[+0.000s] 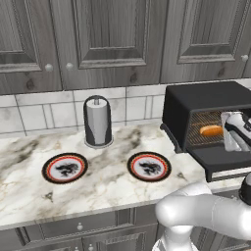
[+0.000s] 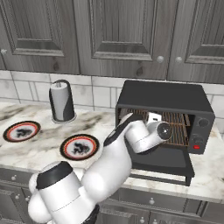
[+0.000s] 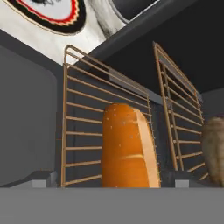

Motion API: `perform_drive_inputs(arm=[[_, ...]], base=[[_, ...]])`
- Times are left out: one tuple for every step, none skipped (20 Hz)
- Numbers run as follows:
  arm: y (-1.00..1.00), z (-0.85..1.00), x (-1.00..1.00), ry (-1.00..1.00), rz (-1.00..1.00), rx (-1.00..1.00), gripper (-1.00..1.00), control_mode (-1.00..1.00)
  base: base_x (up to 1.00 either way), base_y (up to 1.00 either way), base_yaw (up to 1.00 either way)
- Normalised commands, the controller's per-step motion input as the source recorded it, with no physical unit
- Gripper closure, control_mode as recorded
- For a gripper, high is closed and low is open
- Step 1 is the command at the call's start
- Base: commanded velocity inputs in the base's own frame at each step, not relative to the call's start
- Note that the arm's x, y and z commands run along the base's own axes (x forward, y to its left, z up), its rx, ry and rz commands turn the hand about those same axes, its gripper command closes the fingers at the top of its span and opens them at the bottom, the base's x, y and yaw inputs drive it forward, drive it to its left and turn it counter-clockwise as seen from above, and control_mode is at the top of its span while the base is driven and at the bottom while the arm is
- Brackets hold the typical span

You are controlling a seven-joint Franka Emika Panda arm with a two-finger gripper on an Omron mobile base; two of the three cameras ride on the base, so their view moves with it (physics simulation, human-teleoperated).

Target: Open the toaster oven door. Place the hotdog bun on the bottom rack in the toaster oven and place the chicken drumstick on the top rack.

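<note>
Both foods sit inside the oven (image 1: 208, 115) with its door (image 1: 223, 159) down: bun (image 3: 127, 146) on one rack (image 3: 105, 118), drumstick (image 3: 215, 148) at 3 o'clock (rolled view); the gripper (image 1: 234, 128) looks spread wide, empty.

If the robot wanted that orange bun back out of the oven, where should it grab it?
Probably across the hotdog bun's narrow middle, coming straight in through the open front over the lowered toaster oven door. The bun lies flat on the bottom rack, long and rounded, so its slim sides suit the two fingers.

We see a home kitchen, grey panelled cabinets (image 1: 105, 37), tiled backsplash (image 1: 34, 115) (pale), marble desk (image 1: 108, 181), toaster oven (image 2: 164, 111).
</note>
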Motion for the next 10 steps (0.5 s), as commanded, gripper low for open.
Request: perform_drive_inputs(arm=[[-0.39, 0.49, -0.61, 0.00, 0.15, 0.00, -1.00, -1.00], [-0.24, 0.57, -0.46, 0.04, 0.16, 0.00, -1.00, -1.00], [-0.05, 0.61, -0.46, 0.07, 0.23, -0.06, -1.00, -1.00], [0.00, 0.61, -0.40, 0.13, 0.28, -0.15, -1.00, -1.00], [0.00, 0.61, -0.39, 0.19, 0.36, -0.25, -1.00, -1.00], [0.00, 0.44, -0.45, 0.20, 0.44, -0.31, -1.00, -1.00], [0.00, 0.30, -0.47, 0.21, 0.48, -0.34, -1.00, -1.00], [0.00, 0.10, -0.58, 0.15, 0.50, -0.36, -1.00, -1.00], [0.00, 0.00, -0.64, 0.11, 0.51, -0.35, -1.00, -1.00], [0.00, 0.00, -0.59, 0.10, 0.53, -0.36, -1.00, -1.00]], base=[[0.00, 0.00, 0.00], [0.00, 0.00, 0.00], [0.00, 0.00, 0.00], [0.00, 0.00, 0.00], [0.00, 0.00, 0.00], [0.00, 0.00, 0.00], [0.00, 0.00, 0.00], [0.00, 0.00, 0.00], [0.00, 0.00, 0.00], [0.00, 0.00, 0.00]])
